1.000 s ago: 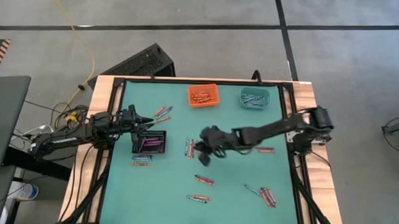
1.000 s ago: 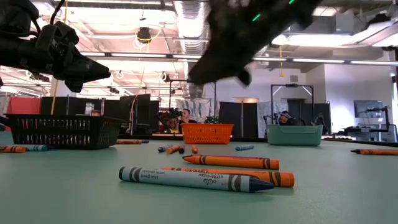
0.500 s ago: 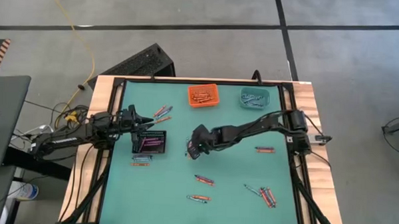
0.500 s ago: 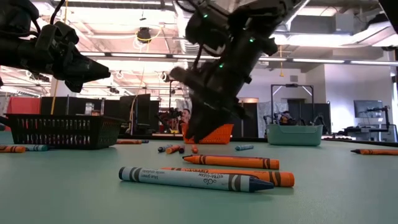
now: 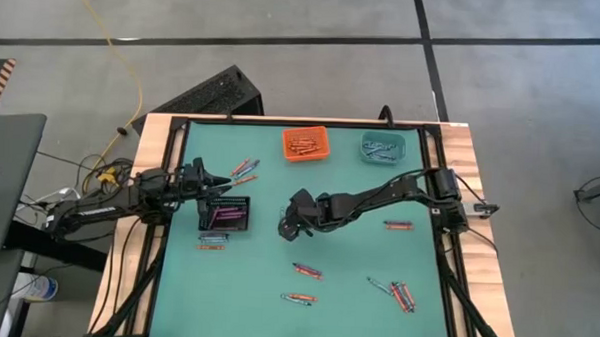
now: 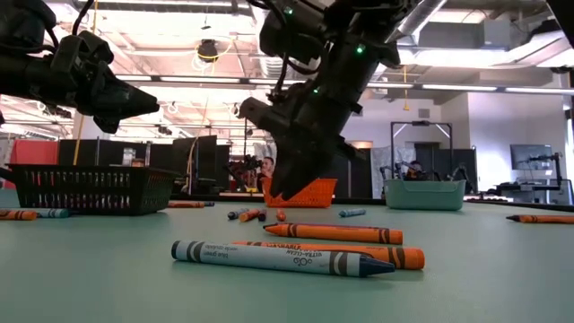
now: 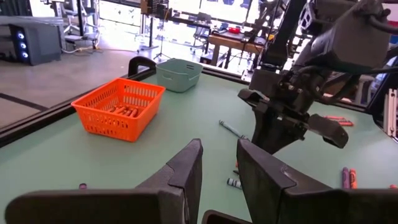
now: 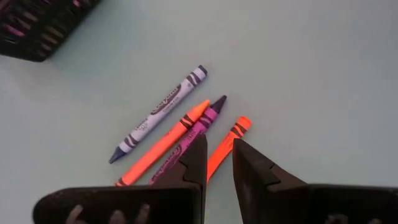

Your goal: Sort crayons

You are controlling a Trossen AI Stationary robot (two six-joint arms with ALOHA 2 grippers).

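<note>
One camera looks straight down on the whole green-topped desk [image 5: 356,291], another sits at desk-top level facing the room. Each wrist camera looks close past its own claw; high, low and left wrist views share the orange mesh basket [image 5: 305,144].

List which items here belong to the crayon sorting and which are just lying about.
Job: loose crayons on the table; orange bin, teal bin, black bin; right gripper over a crayon cluster; left gripper.

Lying about: yellow cable, black crate on the floor.
</note>
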